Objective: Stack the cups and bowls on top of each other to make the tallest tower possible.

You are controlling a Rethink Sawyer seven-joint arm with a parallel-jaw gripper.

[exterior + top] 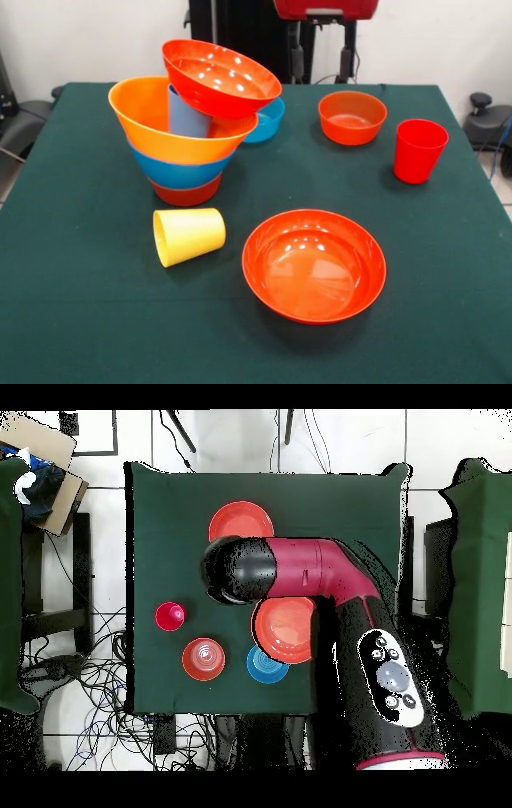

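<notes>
A green table (64, 320) in mid-build, seen from the front: at far left stands the tower (186, 136), a small red-orange bowl at its foot, a blue bowl (178, 172) nested in that and the huge orange bowl (148, 120) on top. Inside the orange bowl a light blue cup (186, 116) stands, and a wide red-orange bowl (220, 78) sits tilted on it, leaning toward the right. Just near of the tower a yellow cup (189, 235) lies on its side, long axis running left to right, mouth to the left. Near centre rests a second wide bowl (314, 265), upright and free. Behind the tower's right edge peeks a small blue bowl (266, 122); farther right sit a small red-orange bowl (352, 117) and, at far right, an upright red cup (418, 150). From above, the arm (330, 584) reaches over the table with its black end (238, 570) between the free wide bowl and the tower; the gripper itself is hidden, so whether it holds anything cannot be told. The free wide bowl looks the nearest loose piece, and the yellow cup's sideways lie would likely govern any grasp of it
</notes>
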